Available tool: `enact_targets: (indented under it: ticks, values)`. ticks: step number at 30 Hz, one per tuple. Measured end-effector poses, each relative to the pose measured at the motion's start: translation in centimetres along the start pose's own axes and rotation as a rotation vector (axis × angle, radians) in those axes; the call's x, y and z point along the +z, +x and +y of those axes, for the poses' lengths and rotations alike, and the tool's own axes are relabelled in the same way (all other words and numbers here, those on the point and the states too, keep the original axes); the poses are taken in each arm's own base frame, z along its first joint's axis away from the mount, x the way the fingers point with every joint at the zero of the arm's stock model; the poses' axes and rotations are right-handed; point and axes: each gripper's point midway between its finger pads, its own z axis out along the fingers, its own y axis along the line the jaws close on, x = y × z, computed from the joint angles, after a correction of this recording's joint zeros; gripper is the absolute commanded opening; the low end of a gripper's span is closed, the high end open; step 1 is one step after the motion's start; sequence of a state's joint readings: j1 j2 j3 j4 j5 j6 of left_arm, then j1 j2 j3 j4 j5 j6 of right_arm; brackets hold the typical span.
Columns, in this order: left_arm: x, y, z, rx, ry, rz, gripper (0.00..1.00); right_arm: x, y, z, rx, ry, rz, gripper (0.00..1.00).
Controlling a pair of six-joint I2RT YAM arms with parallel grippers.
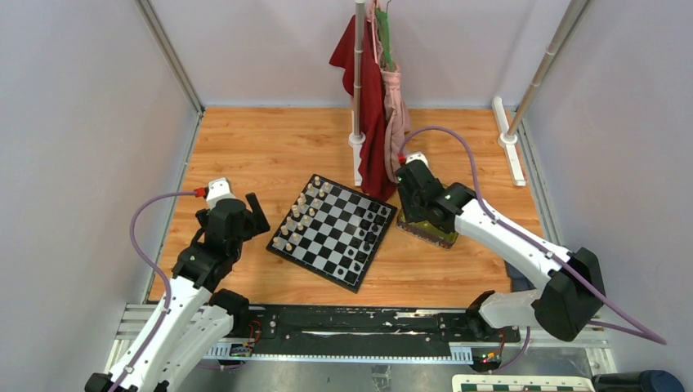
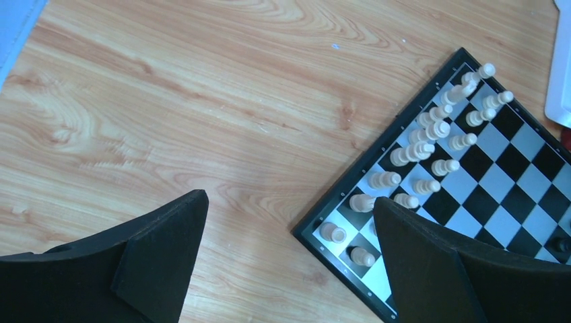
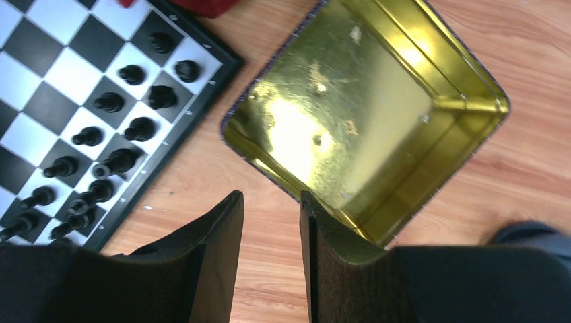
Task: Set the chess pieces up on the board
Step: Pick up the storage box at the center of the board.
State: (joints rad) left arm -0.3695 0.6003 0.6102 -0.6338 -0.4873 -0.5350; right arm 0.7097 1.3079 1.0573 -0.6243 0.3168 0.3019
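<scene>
Already, chess pieces (image 3: pixel 140 128) on the board (image 3: pixel 65 74)

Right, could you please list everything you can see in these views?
table: one, light wood, under everything
board: one, black-and-white chequered, mid-table, turned askew
tin tray: one, shiny gold, empty, right of the board
chess pieces: two rows, black, board edge nearest the tin tray
white pieces: two rows, cream, opposite edge
cloths: several, red, pink, green, hung on a pole behind the board
left gripper: one, black, open, over wood beside the white pieces
right gripper: one, black, open, over the tin tray's edge
</scene>
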Motion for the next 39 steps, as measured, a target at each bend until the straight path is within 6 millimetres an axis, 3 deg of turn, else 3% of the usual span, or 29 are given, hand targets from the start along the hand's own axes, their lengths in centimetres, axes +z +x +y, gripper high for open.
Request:
enact_targets:
  ticks: [6,15,18,27,39]
  values:
    - [0.6,-0.3,1.3,0.012,-0.089,-0.021,1.0,0.0,1.4,-3.3,0.084,0.083,-0.004,0.41]
    - [3.2,-0.3,1.7,0.054,-0.209,-0.012,1.0,1.8,5.0,-7.3,0.215,0.184,0.089,0.41]
    - [3.9,-0.3,1.2,0.071,-0.222,0.002,1.0,2.1,5.1,-8.6,0.256,0.212,0.104,0.4]
    - [5.4,-3.1,-1.3,0.072,-0.212,-0.024,1.0,1.9,3.5,-11.0,0.334,0.27,0.108,0.41]
    - [6.6,-3.5,-2.4,0.106,-0.205,-0.019,1.0,3.6,6.2,-14.8,0.428,0.379,0.229,0.4]
